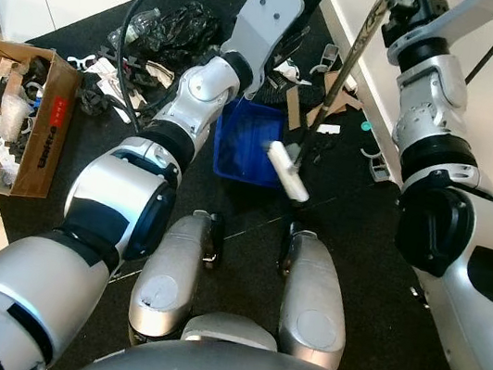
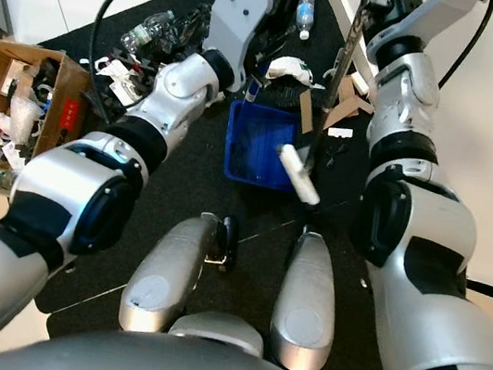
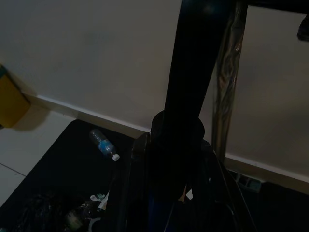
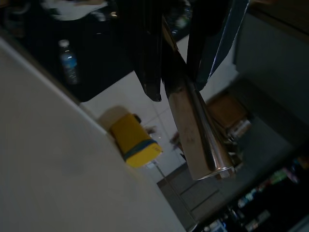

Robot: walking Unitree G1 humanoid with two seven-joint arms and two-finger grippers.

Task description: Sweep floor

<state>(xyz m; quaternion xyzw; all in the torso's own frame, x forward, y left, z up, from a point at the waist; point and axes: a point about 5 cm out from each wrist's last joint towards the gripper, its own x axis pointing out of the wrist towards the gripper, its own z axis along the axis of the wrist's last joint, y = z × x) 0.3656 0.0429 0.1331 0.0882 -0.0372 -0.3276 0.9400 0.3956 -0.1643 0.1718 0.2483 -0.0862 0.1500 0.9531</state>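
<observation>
Right eye view, right end effector (image 2: 374, 1) gripping near-upright broom pole (image 2: 340, 68), left unclear.

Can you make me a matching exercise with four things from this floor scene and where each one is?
Things:
1. blue dustpan
2. cardboard box
3. water bottle
4. broom pole

Places:
A. on the tiles at the mat's left edge, full of clutter
B. lying far out on the black mat by the wall
C. held in the right gripper
D. on the mat just ahead of the robot's feet

Pairs: 1-D, 2-A, 3-B, 4-C
</observation>
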